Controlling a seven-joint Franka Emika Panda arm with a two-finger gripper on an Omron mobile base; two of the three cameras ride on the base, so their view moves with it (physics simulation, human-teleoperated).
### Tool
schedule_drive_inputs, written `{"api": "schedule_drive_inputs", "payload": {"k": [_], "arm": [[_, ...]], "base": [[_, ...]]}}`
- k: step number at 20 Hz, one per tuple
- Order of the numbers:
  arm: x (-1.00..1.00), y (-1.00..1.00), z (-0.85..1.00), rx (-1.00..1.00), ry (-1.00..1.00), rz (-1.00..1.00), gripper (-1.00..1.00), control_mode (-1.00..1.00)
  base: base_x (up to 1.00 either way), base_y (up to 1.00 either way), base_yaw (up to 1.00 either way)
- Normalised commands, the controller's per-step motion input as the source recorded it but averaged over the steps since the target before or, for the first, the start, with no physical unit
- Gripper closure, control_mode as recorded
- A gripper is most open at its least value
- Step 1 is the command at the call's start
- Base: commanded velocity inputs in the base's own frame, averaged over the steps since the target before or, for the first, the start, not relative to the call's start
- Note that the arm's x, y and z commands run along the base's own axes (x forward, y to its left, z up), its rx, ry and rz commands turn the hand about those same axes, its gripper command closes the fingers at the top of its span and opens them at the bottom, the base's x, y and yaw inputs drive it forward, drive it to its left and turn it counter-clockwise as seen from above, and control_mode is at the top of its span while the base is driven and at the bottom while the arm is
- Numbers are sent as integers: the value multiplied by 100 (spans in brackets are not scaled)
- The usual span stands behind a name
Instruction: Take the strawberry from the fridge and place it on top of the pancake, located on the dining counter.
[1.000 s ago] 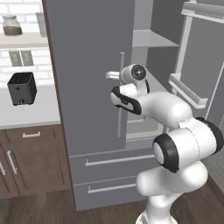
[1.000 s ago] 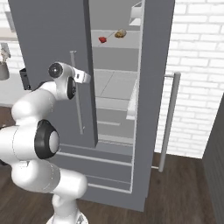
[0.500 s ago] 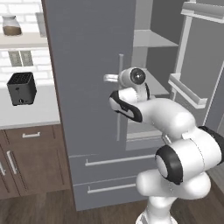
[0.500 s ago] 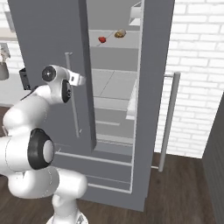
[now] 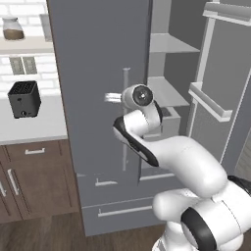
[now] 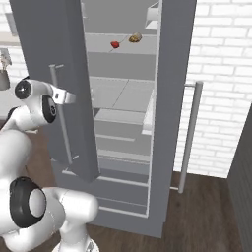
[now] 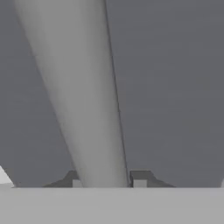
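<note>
Strawberry (image 6: 115,44): tiny, bright red, on an upper fridge (image 6: 170,98) shelf, just left of a tan lumpy item (image 6: 135,37). Base views show the gripper (image 7: 106,179) clamped on the left door's bar handle (image 7: 87,109). Versus a second ago, that door stands wider.

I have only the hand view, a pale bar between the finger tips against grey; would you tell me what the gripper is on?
Observer: The gripper is shut on the long vertical handle of the fridge's left door.
Operator: Thank you. Is the right door open?
Observer: Yes, the right door stands wide open, showing the shelves.
Operator: Is the strawberry visible inside?
Observer: Yes, the strawberry lies on an upper shelf, just beside a tan lumpy food.
</note>
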Motion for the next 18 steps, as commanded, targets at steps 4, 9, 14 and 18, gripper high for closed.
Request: {"api": "schedule_drive_inputs", "payload": {"k": [4,9,14,18], "arm": [[-75,48,5,0,18,-5,100,-100],[-43,57,-8,-1,18,-4,-100,-100],[-63,4,-12,2,1,-1,-100,-100],[-91,-25,0,7,-1,0,-100,-100]], "base": [[0,0,0],[0,0,0],[0,0,0],[0,0,0]]}}
